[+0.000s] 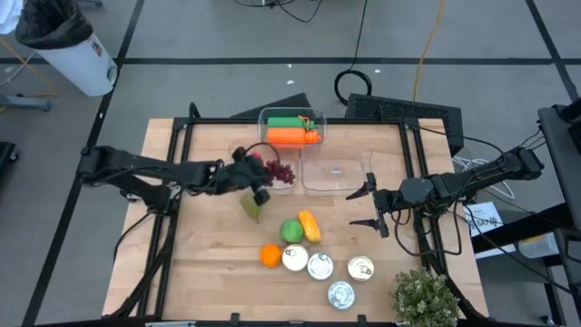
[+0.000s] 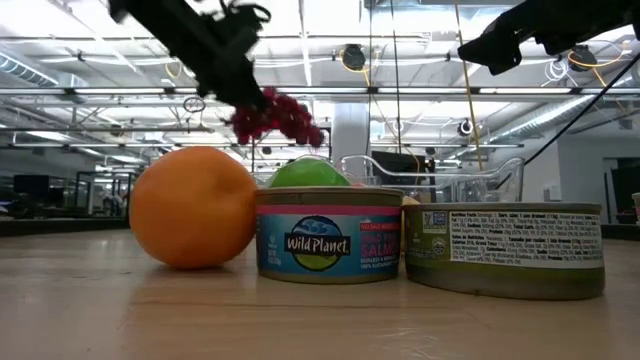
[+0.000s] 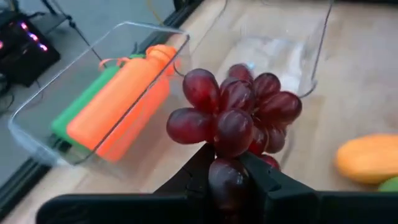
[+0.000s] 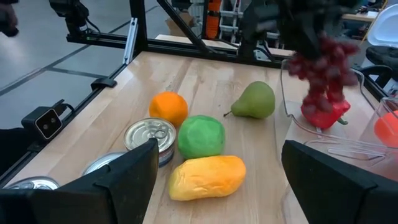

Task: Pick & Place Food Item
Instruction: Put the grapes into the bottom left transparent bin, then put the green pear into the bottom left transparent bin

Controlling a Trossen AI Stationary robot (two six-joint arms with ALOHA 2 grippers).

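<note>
A bunch of dark red grapes [image 3: 239, 112] hangs in the air in my left gripper [image 3: 229, 180], which is shut on it. In the high view the grapes [image 1: 282, 170] are near the table's middle, over a clear container holding a red pepper [image 4: 323, 116]. The low view shows the grapes [image 2: 277, 117] well above the table. My right gripper [image 1: 374, 204] waits open at the table's right, next to an empty clear container [image 1: 335, 174]. A third clear container [image 1: 290, 128] at the far edge holds orange and green items. My left gripper pinches the grape bunch between its two fingers at the grapes on the near end of the cluster [image 3: 227, 171]. The rest of the bunch juts out past the fingertips. It is lifted clear of the table and of the containers.
A pear [image 1: 251, 205] lies just below the left gripper. A green apple [image 1: 290, 230], yellow mango [image 1: 310, 225], orange [image 1: 270, 255] and several cans [image 1: 320, 265] sit toward the near edge. A potted plant [image 1: 425, 296] stands at the near right corner.
</note>
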